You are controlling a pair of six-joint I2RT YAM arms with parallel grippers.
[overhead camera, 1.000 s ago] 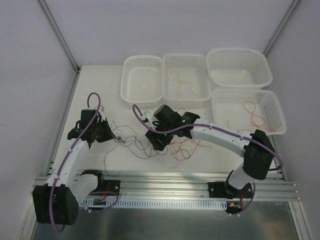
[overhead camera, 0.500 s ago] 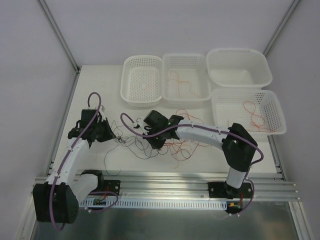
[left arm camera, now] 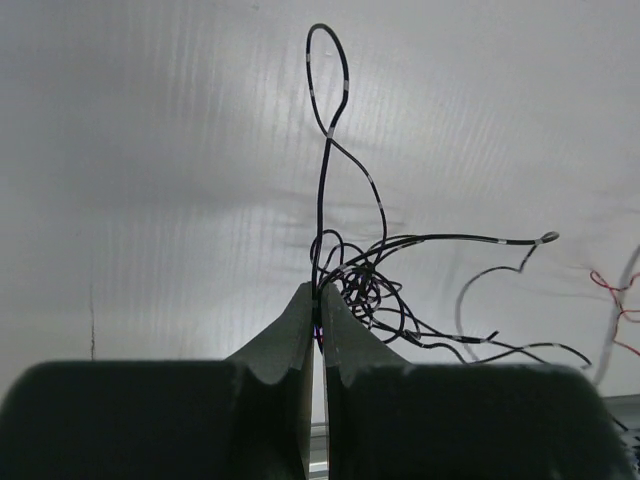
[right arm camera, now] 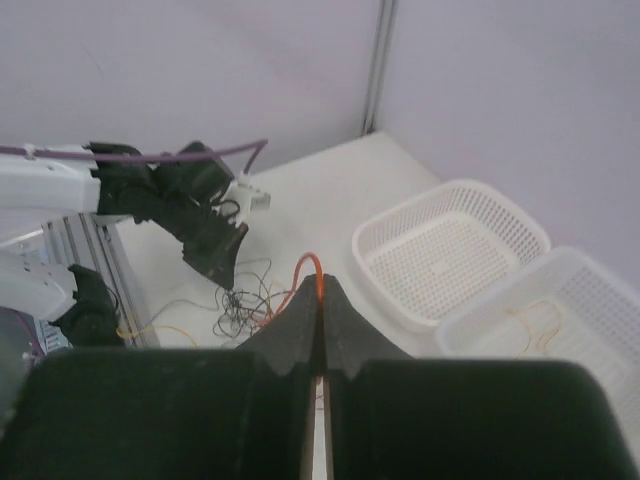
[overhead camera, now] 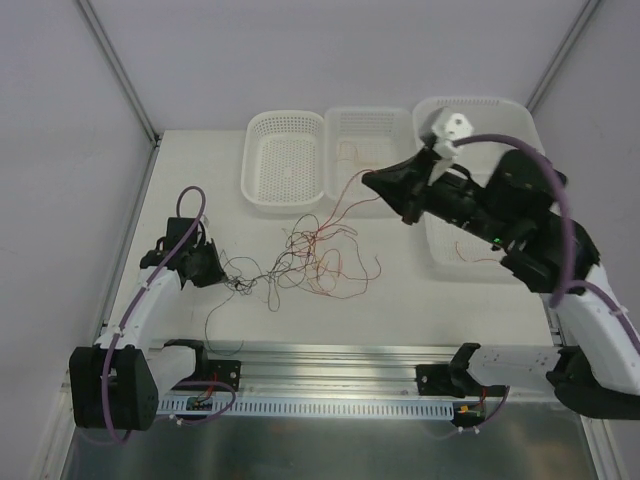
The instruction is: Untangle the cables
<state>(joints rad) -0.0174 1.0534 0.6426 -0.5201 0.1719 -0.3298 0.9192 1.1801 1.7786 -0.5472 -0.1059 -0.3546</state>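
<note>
The cables (overhead camera: pixel 312 255) lie as a loose tangle of dark red, orange and black strands in the middle of the table. A black knotted clump (overhead camera: pixel 240 280) sits at its left end. My left gripper (overhead camera: pixel 221 272) is low on the table, shut on a black strand (left arm camera: pixel 322 200) at the clump (left arm camera: pixel 362 283). My right gripper (overhead camera: pixel 368 180) is raised above the baskets, shut on an orange cable (right arm camera: pixel 308 264). That cable (overhead camera: pixel 336 205) runs down from the gripper into the tangle.
Two white mesh baskets stand at the back: a left one (overhead camera: pixel 285 160) and a middle one (overhead camera: pixel 372 140) holding orange wires. A white tub (overhead camera: pixel 500 112) and another basket (overhead camera: pixel 450 252) at the right are partly hidden by my right arm. A red wire (left arm camera: pixel 612 287) lies right of the clump.
My right gripper shut on an orange cable and rose up and back to the right, drawing the strand out and stretching the tangle. The left gripper stayed shut at the black clump.
</note>
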